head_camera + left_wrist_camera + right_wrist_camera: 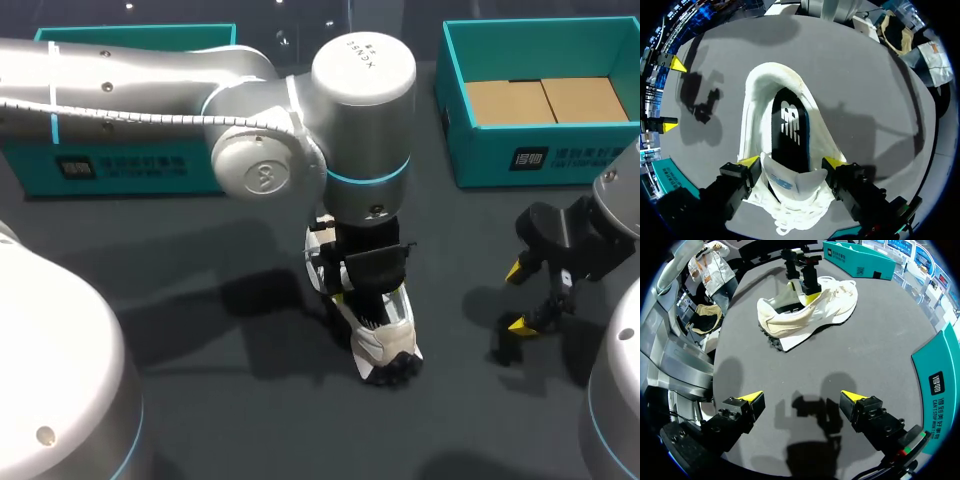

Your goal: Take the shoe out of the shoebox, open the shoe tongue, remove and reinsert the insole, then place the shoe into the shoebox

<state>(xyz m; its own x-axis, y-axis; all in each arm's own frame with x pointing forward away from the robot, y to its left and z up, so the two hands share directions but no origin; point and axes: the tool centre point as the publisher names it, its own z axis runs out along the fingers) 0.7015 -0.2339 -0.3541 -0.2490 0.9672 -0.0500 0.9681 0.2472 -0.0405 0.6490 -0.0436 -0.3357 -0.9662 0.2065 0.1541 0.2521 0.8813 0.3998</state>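
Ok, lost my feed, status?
Left pincer astride tongue, grip unclear. Right pincer open, empty, clear of shoe. Shoe on table, insole in. Nothing blocking.

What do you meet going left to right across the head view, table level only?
Teal box → shoe → right end effector. The open shoebox overlaps that end effector's span, so it is left out.

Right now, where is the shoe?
The shoe lies on the table near the head view's middle, directly under the left gripper, with the right gripper off to its right.
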